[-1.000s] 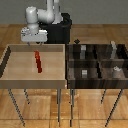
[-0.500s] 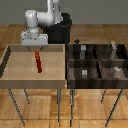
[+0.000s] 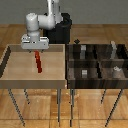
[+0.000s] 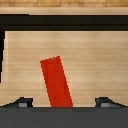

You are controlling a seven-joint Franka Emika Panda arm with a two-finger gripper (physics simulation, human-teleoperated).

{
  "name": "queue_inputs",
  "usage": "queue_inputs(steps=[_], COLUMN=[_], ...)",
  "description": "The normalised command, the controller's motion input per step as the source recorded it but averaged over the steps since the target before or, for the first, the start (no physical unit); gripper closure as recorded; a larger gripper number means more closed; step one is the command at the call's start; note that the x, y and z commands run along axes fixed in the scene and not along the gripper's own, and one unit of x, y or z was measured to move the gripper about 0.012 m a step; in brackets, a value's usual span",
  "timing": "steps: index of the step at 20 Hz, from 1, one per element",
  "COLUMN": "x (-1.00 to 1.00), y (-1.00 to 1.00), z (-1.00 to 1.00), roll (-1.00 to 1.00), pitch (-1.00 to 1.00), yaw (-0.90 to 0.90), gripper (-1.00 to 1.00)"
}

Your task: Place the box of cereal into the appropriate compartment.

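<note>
Red cereal box in the light tray, claw hanging right above it.

On the exterior view's left, a light wooden tray (image 3: 10, 67) with raised walls stands on thin legs, and the box of cereal (image 3: 38, 63) lies on its floor, a thin red slab near the tray's middle, slightly askew. The claw (image 3: 35, 50) hangs directly above the box's far end on the white arm (image 3: 40, 22); in the wrist view its two fingertips (image 4: 21, 102) stand spread wide apart, released, with the red box between them and touching neither. To the exterior view's right, just beside the tray, sits a dark bin (image 3: 97, 80) split into four compartments, with small grey blocks (image 3: 84, 73) inside; the box is in none of them.
</note>
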Motion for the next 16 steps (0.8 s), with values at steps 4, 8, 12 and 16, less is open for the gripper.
queue_inputs(steps=[4,8,12,16], x=[0.25,0.0,0.0,0.0], y=[0.0,0.0,0.0,0.0], z=[-0.25,-1.0,0.0,0.0], roll=[0.0,0.0,0.0,0.0], pitch=[0.0,0.0,0.0,0.0], yaw=[0.0,0.0,0.0,0.0], gripper=[-1.0,-1.0,1.0,1.0])
